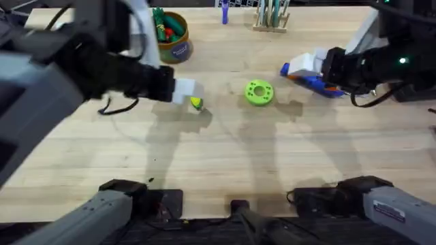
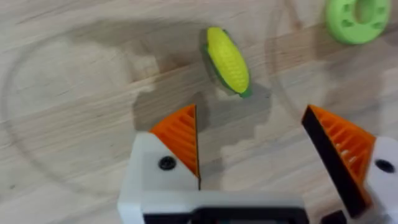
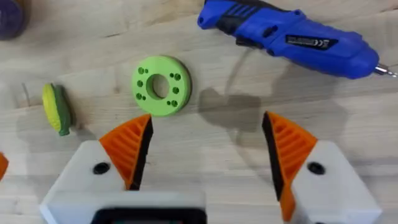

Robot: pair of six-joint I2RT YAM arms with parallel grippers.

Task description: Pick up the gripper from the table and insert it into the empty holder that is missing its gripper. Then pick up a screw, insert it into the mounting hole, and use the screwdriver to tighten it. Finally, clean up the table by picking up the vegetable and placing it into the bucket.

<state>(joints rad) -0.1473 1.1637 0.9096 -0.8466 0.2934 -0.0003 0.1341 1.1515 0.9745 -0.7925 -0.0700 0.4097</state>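
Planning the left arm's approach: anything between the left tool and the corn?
No. In the left wrist view, bare wood lies between the open left tool and the corn. The green holed disc sits off to the side.

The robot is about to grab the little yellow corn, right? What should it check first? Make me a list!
1. Left gripper open: ok, the orange fingers stand wide apart.
2. Corn free to grab: ok, it lies alone on the table, just ahead of the fingers.
3. Corn between the fingers: not ok, it lies beyond the fingertips.
4. Green disc out of the way: ok, it sits apart from the corn.
5. Bucket ready: cannot tell how much room is left, other toy vegetables are already inside.
6. Right gripper clear: ok, open and empty near the blue screwdriver.
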